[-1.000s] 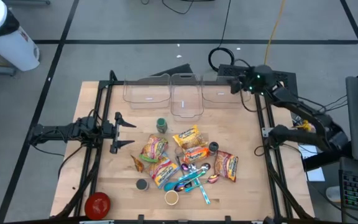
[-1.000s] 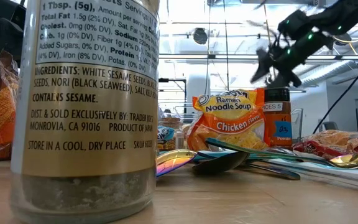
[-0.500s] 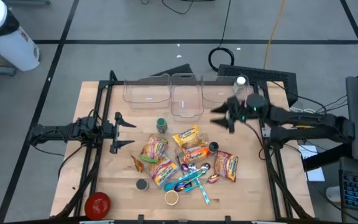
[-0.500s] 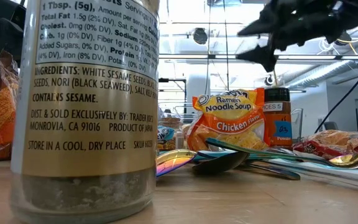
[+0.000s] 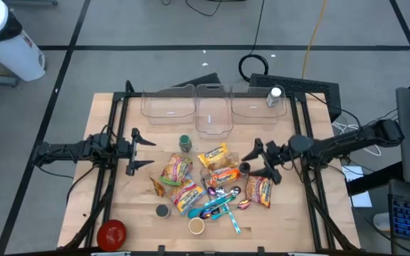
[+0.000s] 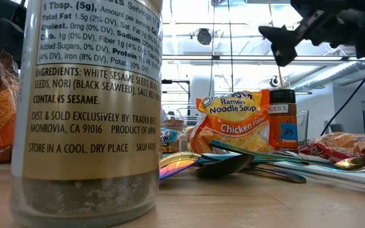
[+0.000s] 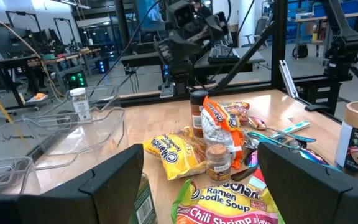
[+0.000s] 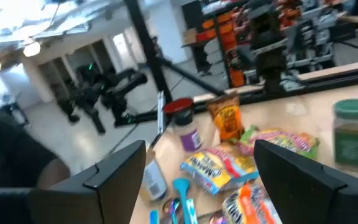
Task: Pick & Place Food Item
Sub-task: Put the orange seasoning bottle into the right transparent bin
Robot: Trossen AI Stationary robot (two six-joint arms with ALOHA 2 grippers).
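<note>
Your right claw [image 5: 262, 161] hangs with its fingers spread and nothing between them, above the bench [image 5: 119, 206] by the right-hand end of the food pile. Just beneath and beside it sit a dark-capped spice jar [image 5: 244, 169] and a ramen packet [image 5: 260, 190]; either could be the pick, and you cannot tell yet which one it is lined up on. Farther toward the middle lie more noodle packets [image 5: 213, 156], a clutter of spoons [image 5: 223, 203] and a green-lidded jar [image 5: 184, 143].

Along the far edge stand three clear bins [image 5: 213, 117]. The one nearest the far right corner already holds a small white-capped jar [image 5: 274, 97]; the other two look bare.

Your left claw [image 5: 139, 151] waits near the left edge, fingers apart, holding nothing.

So one item appears placed, and most of the pile is left.
</note>
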